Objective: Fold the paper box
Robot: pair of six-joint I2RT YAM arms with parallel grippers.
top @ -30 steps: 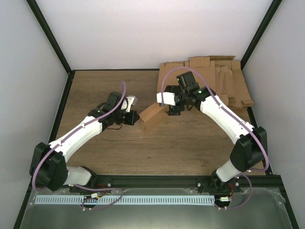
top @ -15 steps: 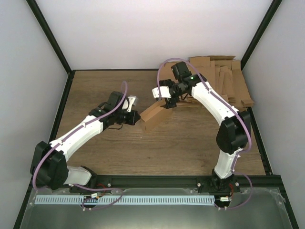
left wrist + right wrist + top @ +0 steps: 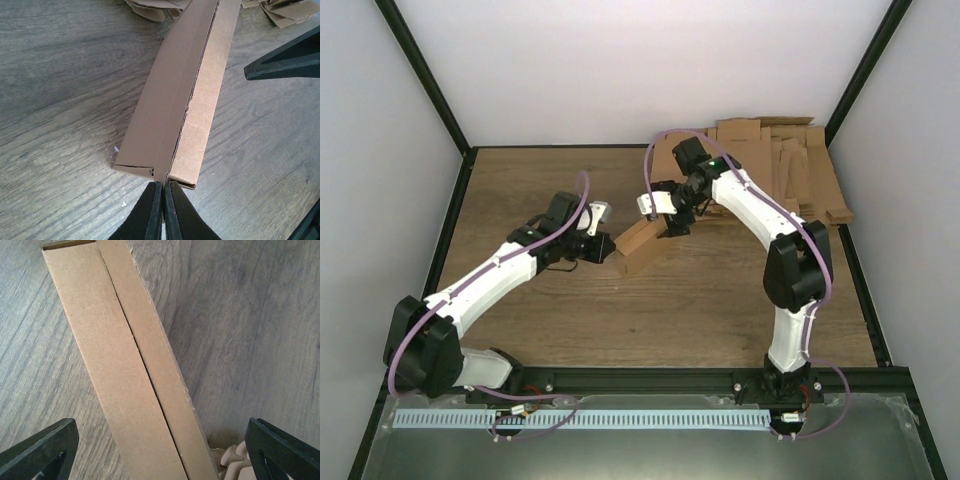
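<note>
The paper box (image 3: 640, 242) lies on the wooden counter (image 3: 720, 300), a long, narrow piece of brown cardboard folded over on itself. It runs at a slant from its near left end to its far right end. The left arm reaches in toward that near left end, and the left gripper (image 3: 163, 200) sits right at it with its two black fingers pressed flat together. Their tips touch the end of the box just where the seam between the two folded panels comes out. Whether a thin edge of card is nipped between them cannot be told. From the left wrist, the box's two long panels lie side by side, the left one arching up a little and the right one flatter. A narrow dark slit runs between them along the whole length. Over the far right part of the box stands the right gripper (image 3: 161, 430), spread wide, with one finger out to each side of the box. Both fingers are clear of the cardboard and hold nothing. Just beyond the box's far end, and stretching away to its right, a pile of flat cardboard blanks (image 3: 790, 165) lies in overlapping layers by the back corner of the counter.
</note>
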